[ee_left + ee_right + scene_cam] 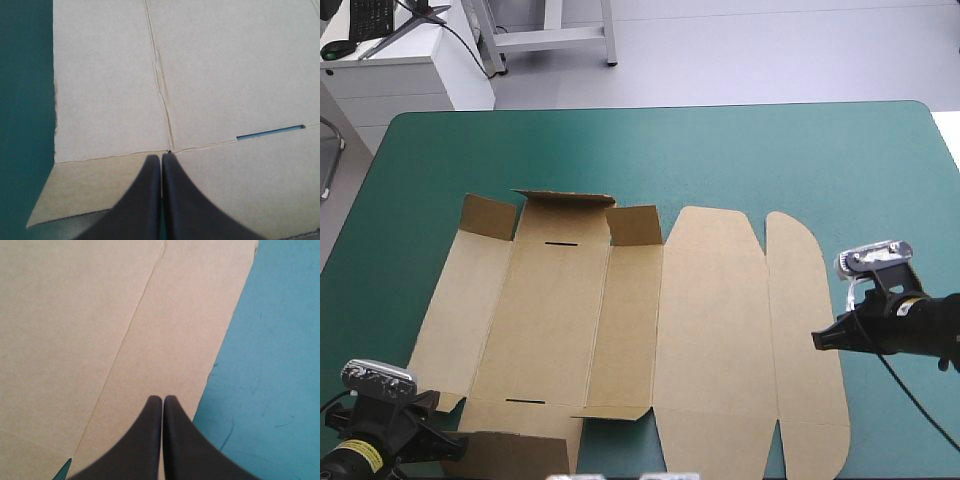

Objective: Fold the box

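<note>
Box [650, 330] fold barely begun: sheet almost fully flat.
You have it spread on the table [720, 150], ahead of and under both arms. Left end effector [161, 156] is fully closed and holds nothing, tips over a crease junction, slot [270, 132] just ahead and to one side. Right end effector [162, 398] is likewise closed and empty, tips over the rounded end flap [185, 340] near its outer edge. Only the small flaps [560, 215] at the end far from both and at the near end by the left one stand partly up. My read: walls, tucks and tray are all left to do.
</note>
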Tool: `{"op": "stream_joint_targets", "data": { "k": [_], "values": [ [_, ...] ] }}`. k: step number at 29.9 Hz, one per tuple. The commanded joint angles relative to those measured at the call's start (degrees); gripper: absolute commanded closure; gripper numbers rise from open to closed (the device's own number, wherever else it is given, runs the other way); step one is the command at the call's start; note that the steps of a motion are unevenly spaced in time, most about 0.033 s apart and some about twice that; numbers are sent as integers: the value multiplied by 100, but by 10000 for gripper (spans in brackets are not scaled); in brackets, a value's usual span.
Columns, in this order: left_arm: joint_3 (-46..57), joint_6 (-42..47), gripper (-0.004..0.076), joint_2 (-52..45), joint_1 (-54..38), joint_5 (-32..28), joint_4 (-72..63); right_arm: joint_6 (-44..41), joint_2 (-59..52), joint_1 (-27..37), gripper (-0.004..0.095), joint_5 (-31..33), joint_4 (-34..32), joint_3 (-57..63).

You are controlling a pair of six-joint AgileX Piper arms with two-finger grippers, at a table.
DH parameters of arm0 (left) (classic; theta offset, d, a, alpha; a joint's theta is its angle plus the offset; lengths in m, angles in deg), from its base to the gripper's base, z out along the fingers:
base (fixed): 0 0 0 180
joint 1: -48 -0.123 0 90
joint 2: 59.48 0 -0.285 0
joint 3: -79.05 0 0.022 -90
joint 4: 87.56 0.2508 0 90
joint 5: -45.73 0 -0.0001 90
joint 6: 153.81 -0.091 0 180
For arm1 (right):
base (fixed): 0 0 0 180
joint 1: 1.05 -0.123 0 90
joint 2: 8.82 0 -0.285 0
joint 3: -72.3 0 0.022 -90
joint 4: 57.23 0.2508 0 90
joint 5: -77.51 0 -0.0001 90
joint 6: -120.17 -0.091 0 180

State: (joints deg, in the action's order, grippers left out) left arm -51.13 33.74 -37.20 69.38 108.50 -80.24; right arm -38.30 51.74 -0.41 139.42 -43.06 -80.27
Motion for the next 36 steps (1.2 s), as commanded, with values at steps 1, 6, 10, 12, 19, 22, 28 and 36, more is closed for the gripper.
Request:
{"op": "stream_joint_targets", "data": {
  "k": [1,6,10,12,19,22,28,36],
  "values": [
    [-159,64,734,84,22,-329,-123,-118,-343,-19,923,-676,3,539],
    [-715,64,734,471,22,-39,-406,-149,-462,-19,925,-773,23,1109],
    [-1727,-277,734,1285,22,310,-446,-149,-462,-19,925,-888,23,1240],
    [-2236,-402,734,1758,22,365,-477,-149,-462,-19,927,-1059,23,1259],
    [-3747,-725,734,3406,22,441,-516,-200,-462,-19,927,-1248,119,1259],
    [-4175,-804,734,3939,22,339,-423,-210,-462,-19,927,-1238,119,1259],
    [-5120,-804,734,4794,-44,363,140,-209,-462,-19,926,-1238,298,1259],
    [-6477,-793,734,5504,-1583,299,-279,-164,-462,-19,927,-1228,302,1259]
  ]
}}
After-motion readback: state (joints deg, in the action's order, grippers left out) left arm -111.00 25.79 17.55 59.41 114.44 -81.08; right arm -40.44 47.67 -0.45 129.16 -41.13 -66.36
